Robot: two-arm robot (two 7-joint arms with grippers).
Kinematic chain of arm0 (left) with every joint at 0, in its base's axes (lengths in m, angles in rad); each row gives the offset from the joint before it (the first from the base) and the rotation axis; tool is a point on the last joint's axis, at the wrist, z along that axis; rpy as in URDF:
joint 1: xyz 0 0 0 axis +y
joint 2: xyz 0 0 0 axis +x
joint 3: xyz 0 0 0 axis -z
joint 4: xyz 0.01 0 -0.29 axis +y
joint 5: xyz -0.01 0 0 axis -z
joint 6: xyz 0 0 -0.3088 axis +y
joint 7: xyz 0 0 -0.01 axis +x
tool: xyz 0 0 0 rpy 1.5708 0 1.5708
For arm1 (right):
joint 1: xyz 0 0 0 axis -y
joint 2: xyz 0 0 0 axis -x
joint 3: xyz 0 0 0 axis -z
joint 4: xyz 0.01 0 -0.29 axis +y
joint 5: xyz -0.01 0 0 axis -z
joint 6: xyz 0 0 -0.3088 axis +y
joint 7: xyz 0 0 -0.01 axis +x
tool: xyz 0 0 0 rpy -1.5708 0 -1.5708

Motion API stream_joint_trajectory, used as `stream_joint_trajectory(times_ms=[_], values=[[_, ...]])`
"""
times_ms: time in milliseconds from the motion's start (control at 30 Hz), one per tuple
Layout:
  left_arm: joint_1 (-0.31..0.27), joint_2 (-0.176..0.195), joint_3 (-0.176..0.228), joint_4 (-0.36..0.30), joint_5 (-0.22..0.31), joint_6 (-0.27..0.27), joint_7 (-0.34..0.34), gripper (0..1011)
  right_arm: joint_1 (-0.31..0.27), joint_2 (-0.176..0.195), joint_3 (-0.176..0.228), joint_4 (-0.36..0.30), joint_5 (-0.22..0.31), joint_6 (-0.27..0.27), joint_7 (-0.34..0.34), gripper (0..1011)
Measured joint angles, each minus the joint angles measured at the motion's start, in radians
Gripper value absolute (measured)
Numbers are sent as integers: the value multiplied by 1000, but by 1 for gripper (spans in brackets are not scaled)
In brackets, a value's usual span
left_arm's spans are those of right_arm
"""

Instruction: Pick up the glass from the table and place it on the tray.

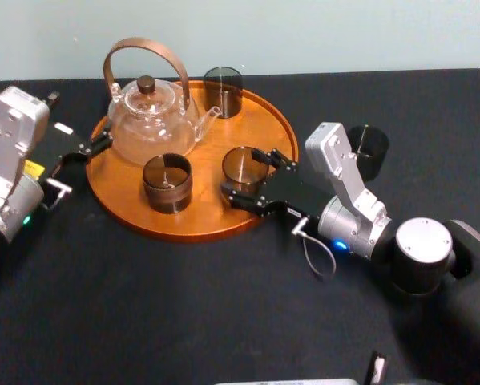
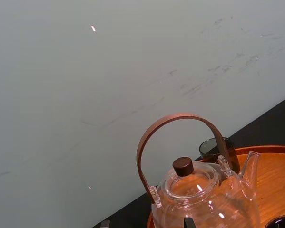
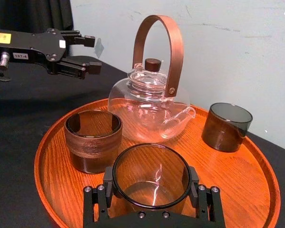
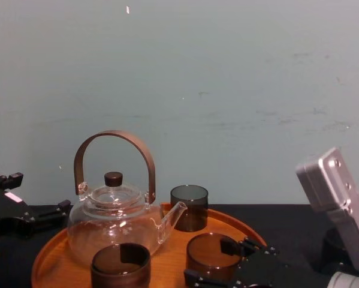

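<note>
Smoky-brown glass tumbler (image 3: 152,164) | likely light, rigid, slick, fragile | at 4 o'clock inside round orange-brown wooden tray (image 1: 256,128) | right gripper (image 1: 246,176) pinching its sidewall; grip low, squeeze gently | left gripper (image 3: 87,53) spread, at tray's 9 o'clock

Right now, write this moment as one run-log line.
right gripper shut on brown cylindrical glass | over round orange-brown wooden tray | left gripper open beside tray

Blocked in front of the glass teapot (image 1: 147,120) by a banded glass (image 1: 167,183), behind its spout by a smoked glass (image 1: 223,91), farther right by the right gripper (image 1: 244,173) round the held glass (image 3: 152,176); passable over bare tray (image 1: 260,128) just right of its spout.
</note>
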Motion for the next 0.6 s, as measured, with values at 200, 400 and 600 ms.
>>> stream_joint_trajectory(times_ms=[200, 400, 600], values=[[0, 0, 0, 0, 0, 0, 0, 1001, 2, -2, 0, 7, -9, -3, -5, 908], [0, 0, 0, 0, 0, 0, 0, 1001, 2, -1, 0, 6, -8, -3, -5, 908], [0, 0, 0, 0, 0, 0, 0, 1001, 2, -1, 0, 5, -7, -3, -4, 922]])
